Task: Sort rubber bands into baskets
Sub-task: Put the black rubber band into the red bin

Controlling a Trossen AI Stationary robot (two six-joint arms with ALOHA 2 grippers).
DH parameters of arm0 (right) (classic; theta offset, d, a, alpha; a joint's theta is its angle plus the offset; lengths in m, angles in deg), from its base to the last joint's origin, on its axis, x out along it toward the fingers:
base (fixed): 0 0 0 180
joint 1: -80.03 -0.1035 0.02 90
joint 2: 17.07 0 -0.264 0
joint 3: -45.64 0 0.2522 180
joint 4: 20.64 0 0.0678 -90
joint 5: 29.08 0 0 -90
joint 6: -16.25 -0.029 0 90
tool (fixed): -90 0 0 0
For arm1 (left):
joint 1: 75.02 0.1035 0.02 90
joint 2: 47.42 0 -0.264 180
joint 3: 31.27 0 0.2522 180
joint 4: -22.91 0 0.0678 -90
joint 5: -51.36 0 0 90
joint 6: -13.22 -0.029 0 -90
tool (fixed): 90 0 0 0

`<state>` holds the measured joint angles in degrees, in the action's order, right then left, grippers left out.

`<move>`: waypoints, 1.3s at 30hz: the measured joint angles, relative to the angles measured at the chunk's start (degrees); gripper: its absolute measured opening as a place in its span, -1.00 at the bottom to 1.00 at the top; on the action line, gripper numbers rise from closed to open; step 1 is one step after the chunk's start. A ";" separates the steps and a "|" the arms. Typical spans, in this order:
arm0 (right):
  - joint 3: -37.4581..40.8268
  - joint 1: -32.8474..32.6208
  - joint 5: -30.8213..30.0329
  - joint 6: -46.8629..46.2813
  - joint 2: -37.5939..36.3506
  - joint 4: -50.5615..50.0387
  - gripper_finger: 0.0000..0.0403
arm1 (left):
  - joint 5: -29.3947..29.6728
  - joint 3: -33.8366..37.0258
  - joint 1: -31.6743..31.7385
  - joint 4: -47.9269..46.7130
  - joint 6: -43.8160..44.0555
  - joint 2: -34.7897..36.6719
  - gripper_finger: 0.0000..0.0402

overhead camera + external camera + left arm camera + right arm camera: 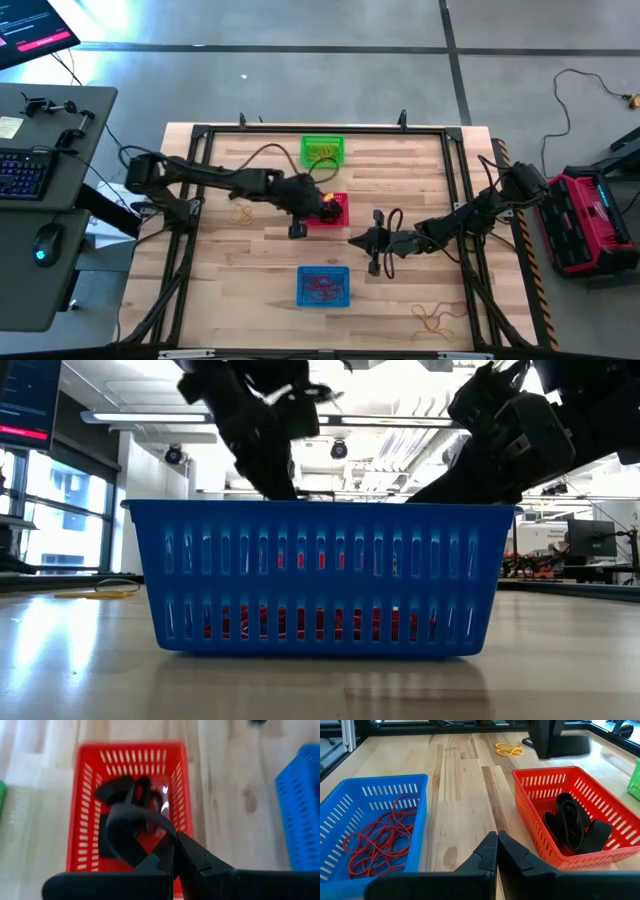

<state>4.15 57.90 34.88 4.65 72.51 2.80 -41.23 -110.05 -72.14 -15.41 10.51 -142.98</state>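
Hovering above the red basket (331,209), the left gripper (175,851) has its fingers pressed together on a black band (122,822) that loops out from the tips and hangs over the basket interior, where more black bands (575,827) already lie. The right gripper (497,851) waits over bare wood between the red basket and the blue basket (323,285), fingers fully closed and holding nothing. Red bands (380,837) lie in the blue basket, yellow bands (321,152) in the green basket (322,151). Two loose yellow groups (243,212) remain on the table (240,260): one near the left arm, one at the near right corner (436,318). Principal risk, as a judgement: the held band may stay caught on a fingertip when the fingers part, because the loop appears wrapped round one finger, and may then be dragged out of the basket on withdrawal. A second risk is the band springing over the low basket wall if released from too high or off-centre. A third is contact between the two arms, since the right gripper sits near the red basket. The thin yellow bands lying flat on the wood may also prove hard to pinch.
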 joint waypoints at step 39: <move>0.00 0.00 0.02 -0.37 0.00 -0.62 -1.00 | 0.37 -4.96 0.92 -7.69 -5.48 -9.63 -0.54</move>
<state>4.15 57.90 34.90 4.29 72.51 2.18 -40.86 -115.01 -71.22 -23.10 5.03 -152.61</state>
